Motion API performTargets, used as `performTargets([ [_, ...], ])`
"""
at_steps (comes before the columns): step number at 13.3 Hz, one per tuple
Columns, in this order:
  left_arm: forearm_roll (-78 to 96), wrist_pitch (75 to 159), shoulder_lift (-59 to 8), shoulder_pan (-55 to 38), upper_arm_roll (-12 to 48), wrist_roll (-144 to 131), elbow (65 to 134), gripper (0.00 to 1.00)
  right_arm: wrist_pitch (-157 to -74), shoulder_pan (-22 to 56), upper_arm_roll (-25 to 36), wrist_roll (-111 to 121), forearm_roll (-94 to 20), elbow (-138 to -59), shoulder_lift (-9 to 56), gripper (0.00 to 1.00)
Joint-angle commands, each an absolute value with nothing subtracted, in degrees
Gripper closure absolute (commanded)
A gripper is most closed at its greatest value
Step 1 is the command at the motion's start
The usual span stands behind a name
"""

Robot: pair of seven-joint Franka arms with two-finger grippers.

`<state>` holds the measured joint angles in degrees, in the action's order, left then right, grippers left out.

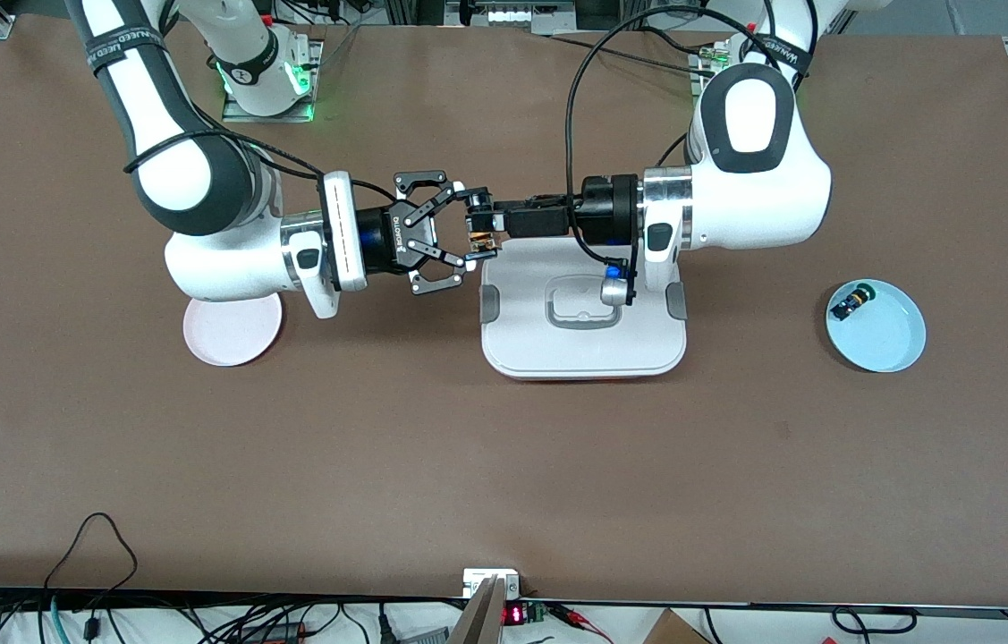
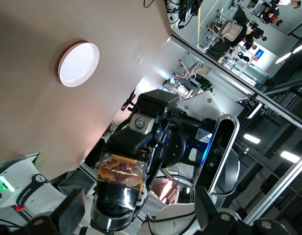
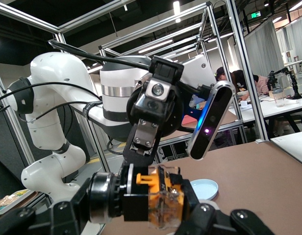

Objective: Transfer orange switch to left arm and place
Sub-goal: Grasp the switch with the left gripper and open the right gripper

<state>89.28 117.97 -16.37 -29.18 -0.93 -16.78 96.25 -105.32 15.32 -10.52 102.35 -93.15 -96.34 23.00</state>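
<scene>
While the right hand (image 1: 478,234) grips the small black-and-orange switch (image 1: 480,240) mid-frame above the white lidded box (image 1: 582,335), I centre the wide-open left hand around it before closing.

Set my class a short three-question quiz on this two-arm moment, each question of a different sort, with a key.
1. Which pincer holds the orange switch?
2. True or false: the left pincer is shut.
3. The small blue-and-black part lies: A on the box; B in the light-blue plate; C in the pink plate.
Key: 1 the right pincer; 2 false, it is open; 3 B.
</scene>
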Motion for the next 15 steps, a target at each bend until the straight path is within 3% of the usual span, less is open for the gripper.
performTargets([
  [1,90.62,118.56,-17.14,-29.79,-1.67,-16.62,95.80,0.20,-106.70,16.26,-10.46,102.92,-94.83,-96.50,22.50,0.77],
  [5,90.35,118.65,-18.10,-29.79,-1.76,-16.44,95.54,0.22,-106.61,16.35,-10.46,102.48,-97.65,-96.59,22.24,0.77],
  [6,90.35,118.57,-18.02,-29.79,-1.76,-16.44,95.54,0.28,-106.61,16.43,-10.55,102.48,-97.65,-96.59,22.24,0.77],
  [8,90.00,118.56,-18.02,-29.71,-1.76,-16.52,95.10,0.56,-106.70,16.87,-10.46,102.48,-97.65,-96.77,22.15,0.77],
  [10,89.74,118.39,-17.93,-29.53,-1.76,-16.52,94.83,0.70,-106.70,16.87,-10.46,102.39,-97.73,-96.77,22.15,0.77],
  [13,89.56,118.04,-17.75,-29.09,-1.76,-16.79,94.75,1.00,-106.79,16.87,-10.46,102.39,-97.65,-96.77,22.15,0.77],
  [15,89.47,117.77,-17.75,-28.92,-1.85,-16.96,94.48,1.00,-106.70,16.87,-10.46,102.39,-97.65,-97.20,22.06,0.75],
])
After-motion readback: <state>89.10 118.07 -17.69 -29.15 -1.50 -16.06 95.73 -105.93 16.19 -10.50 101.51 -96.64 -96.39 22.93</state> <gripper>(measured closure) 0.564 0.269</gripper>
